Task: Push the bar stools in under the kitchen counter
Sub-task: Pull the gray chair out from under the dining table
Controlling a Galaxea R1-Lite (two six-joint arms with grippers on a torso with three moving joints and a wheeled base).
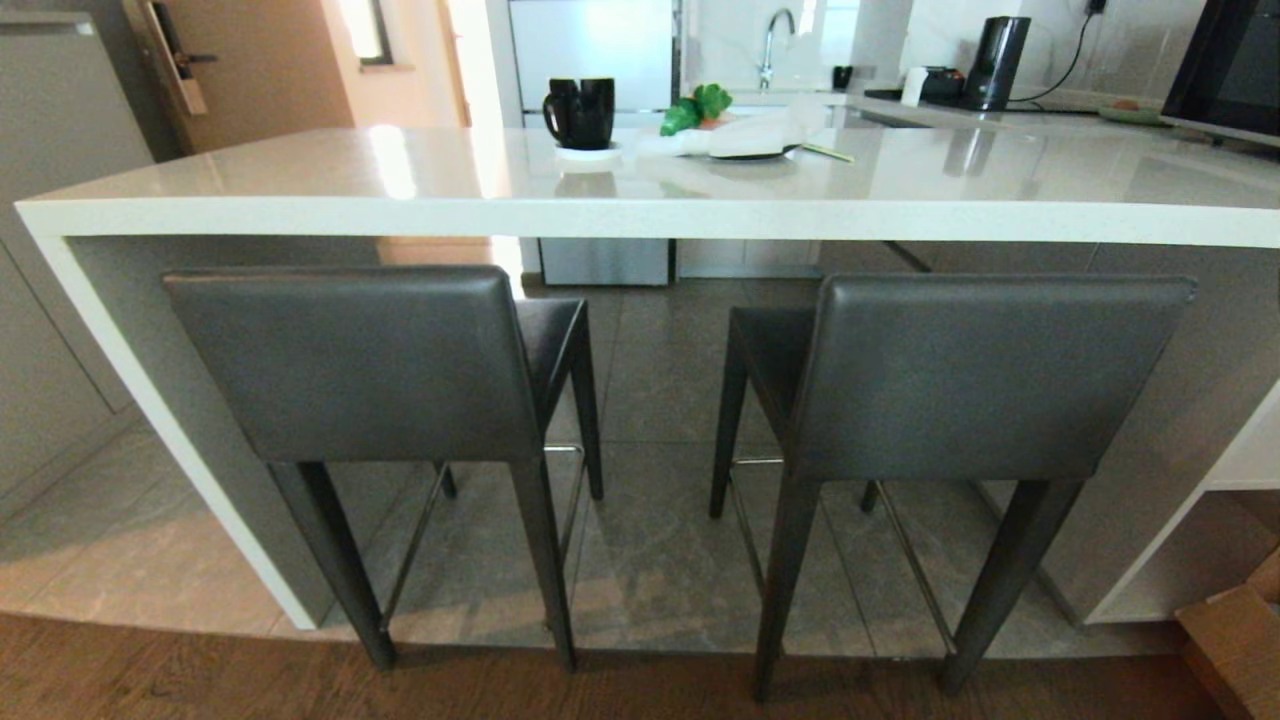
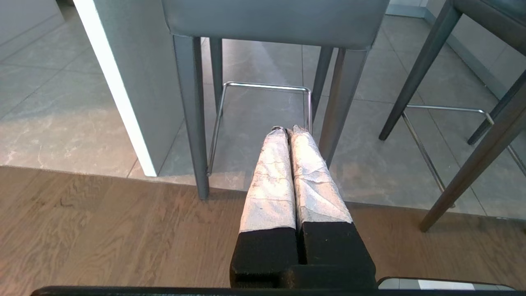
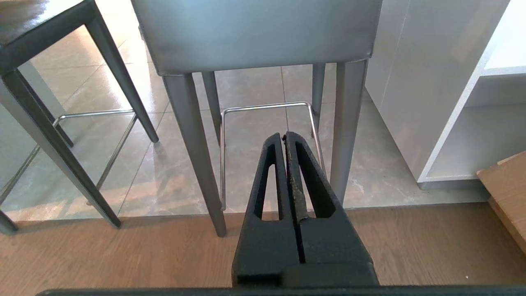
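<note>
Glossy white stone tabletop; matt grey leather bar stools, chrome footrests; my left fingers wrapped in crinkled cloth

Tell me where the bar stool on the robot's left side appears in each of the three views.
Head view: the left bar stool fills the left half, under the counter's edge.
Left wrist view: it stands straight ahead, beyond the shut left gripper.
Right wrist view: only its corner and legs show at one edge.
Shared landmark: its chrome footrest bar.
</note>
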